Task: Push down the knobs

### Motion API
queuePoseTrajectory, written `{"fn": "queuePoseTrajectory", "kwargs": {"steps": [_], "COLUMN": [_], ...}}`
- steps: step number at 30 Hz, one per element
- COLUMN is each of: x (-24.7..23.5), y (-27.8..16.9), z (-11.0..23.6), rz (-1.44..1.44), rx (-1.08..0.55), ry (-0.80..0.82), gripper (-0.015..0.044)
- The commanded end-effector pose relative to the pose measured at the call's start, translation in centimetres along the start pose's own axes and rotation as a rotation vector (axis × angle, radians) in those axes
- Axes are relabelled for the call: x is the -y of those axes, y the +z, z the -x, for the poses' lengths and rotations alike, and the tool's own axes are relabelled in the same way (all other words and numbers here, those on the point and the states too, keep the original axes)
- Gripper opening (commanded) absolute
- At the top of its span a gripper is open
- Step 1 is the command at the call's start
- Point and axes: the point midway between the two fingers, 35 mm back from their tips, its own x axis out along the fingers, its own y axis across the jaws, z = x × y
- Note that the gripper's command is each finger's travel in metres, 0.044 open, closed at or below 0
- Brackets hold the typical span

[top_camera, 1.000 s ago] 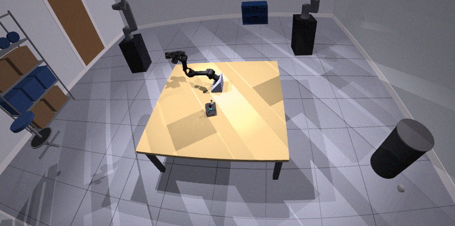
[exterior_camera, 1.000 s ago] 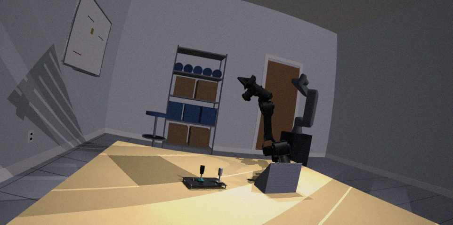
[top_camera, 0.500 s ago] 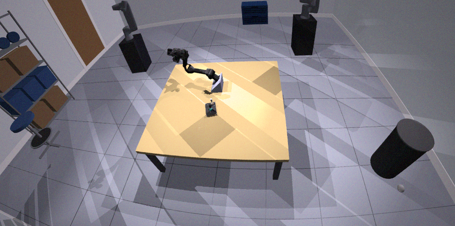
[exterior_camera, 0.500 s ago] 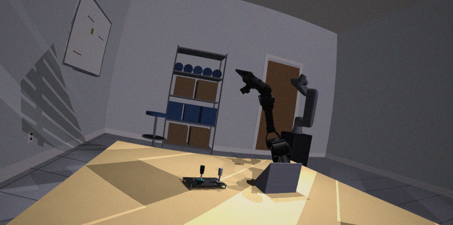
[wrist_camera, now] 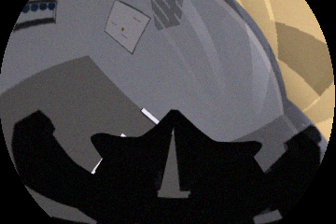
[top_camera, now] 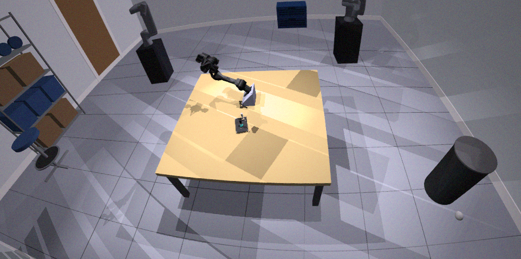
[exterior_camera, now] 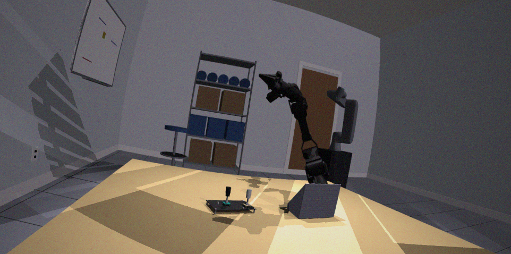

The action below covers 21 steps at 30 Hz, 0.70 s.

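The dark circuit board (top_camera: 239, 125) (exterior_camera: 230, 206) stands near the middle of the table (top_camera: 203, 155) (exterior_camera: 143, 227). On it a black knob (exterior_camera: 228, 191) and a grey knob (exterior_camera: 248, 193) stand tall on their shafts, well above the board. My gripper (top_camera: 199, 58) (exterior_camera: 261, 76) (wrist_camera: 174, 113) is shut with nothing between the fingers. It is raised high in the air above the far left part of the table, far from the board, and points away towards the wall. The wrist view shows wall, ceiling, a whiteboard, part of the shelf rack, floor and a strip of table, not the board.
The arm's grey wedge-shaped base (top_camera: 249, 98) (exterior_camera: 314, 200) sits on the table just behind the board. Off the table stand a shelf rack (exterior_camera: 221, 109), two other arms on black pedestals (top_camera: 155, 60) (top_camera: 347, 40) and a dark bin (top_camera: 459, 169).
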Motion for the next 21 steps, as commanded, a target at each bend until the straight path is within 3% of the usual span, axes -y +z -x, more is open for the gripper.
{"fn": "queuePoseTrajectory", "kwargs": {"steps": [1,21], "x": [2.3,14.9], "y": [-0.7,-0.8], "z": [-1.0,-4.3], "rz": [0.109,0.652], "rx": [0.000,-0.013], "ry": [-0.069,-0.483], "gripper": [0.0000,0.0000]}}
